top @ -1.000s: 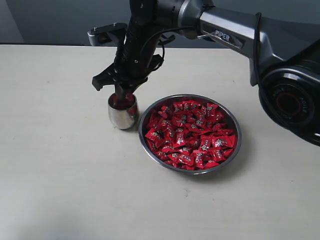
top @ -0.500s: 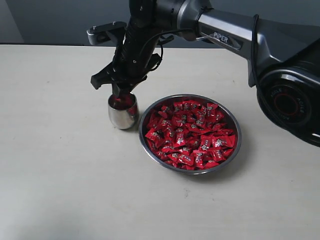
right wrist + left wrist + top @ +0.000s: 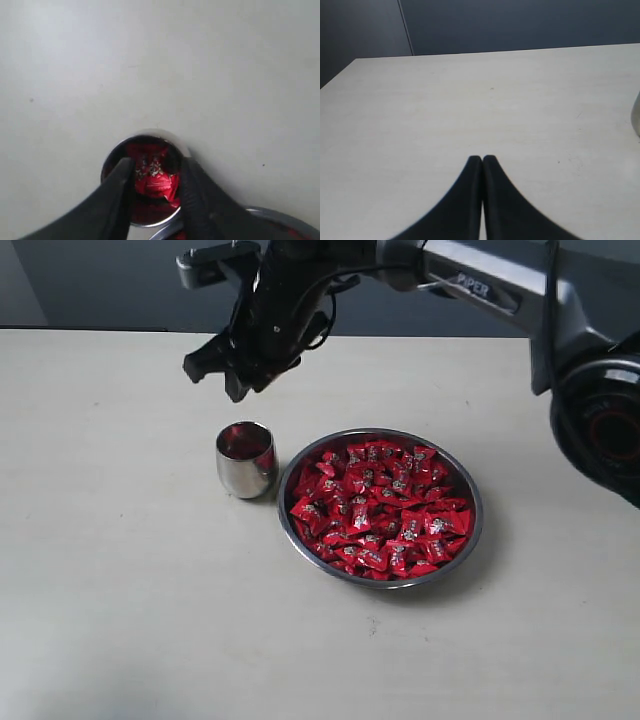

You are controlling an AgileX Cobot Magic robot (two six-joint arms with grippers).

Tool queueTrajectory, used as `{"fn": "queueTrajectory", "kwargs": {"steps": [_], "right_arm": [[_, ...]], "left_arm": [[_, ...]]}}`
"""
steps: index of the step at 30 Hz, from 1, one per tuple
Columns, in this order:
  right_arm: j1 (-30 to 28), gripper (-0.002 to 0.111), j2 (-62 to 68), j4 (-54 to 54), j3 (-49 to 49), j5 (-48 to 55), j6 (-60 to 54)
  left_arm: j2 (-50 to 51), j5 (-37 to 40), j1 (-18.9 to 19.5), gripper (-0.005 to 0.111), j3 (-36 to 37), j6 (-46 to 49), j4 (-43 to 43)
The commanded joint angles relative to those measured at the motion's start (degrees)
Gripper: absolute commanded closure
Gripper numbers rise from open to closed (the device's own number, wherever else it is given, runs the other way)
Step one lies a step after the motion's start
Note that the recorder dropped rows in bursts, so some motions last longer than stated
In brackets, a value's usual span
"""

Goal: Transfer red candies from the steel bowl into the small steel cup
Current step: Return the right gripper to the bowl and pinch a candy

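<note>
right gripper point(image 3: 156, 165) hovers above the small steel cup point(image 3: 246, 462), fingers spread, holding nothing. red candies point(image 3: 152, 182) lie inside the cup. the steel bowl point(image 3: 477, 512) just beside it holds many more. left gripper point(image 3: 482, 159) fingers are pressed together above the table point(image 3: 120, 570).

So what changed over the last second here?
The right gripper rose from the mouth of the small steel cup to well above it, its jaws opening; they hold nothing, and red candies lie in the cup. Cup, steel bowl and its candies stayed put.
</note>
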Motion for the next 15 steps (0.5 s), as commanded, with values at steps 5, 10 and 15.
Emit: {"fn": "queueTrajectory", "kwargs": {"steps": [5, 10, 15], "right_arm": [[-5.26, 0.077, -17.64, -0.54, 22.43, -18.48, 0.83], [-12.35, 0.077, -36.37, -0.54, 53.99, -41.14, 1.33], [-16.01, 0.077, -37.00, -0.54, 61.94, -38.24, 5.06]], "left_arm": [[-0.27, -0.45, -0.38, 0.106, 0.26, -0.08, 0.11], [-0.27, -0.45, -0.38, 0.106, 0.26, -0.08, 0.11], [-0.27, -0.45, -0.38, 0.106, 0.26, -0.08, 0.11]]}}
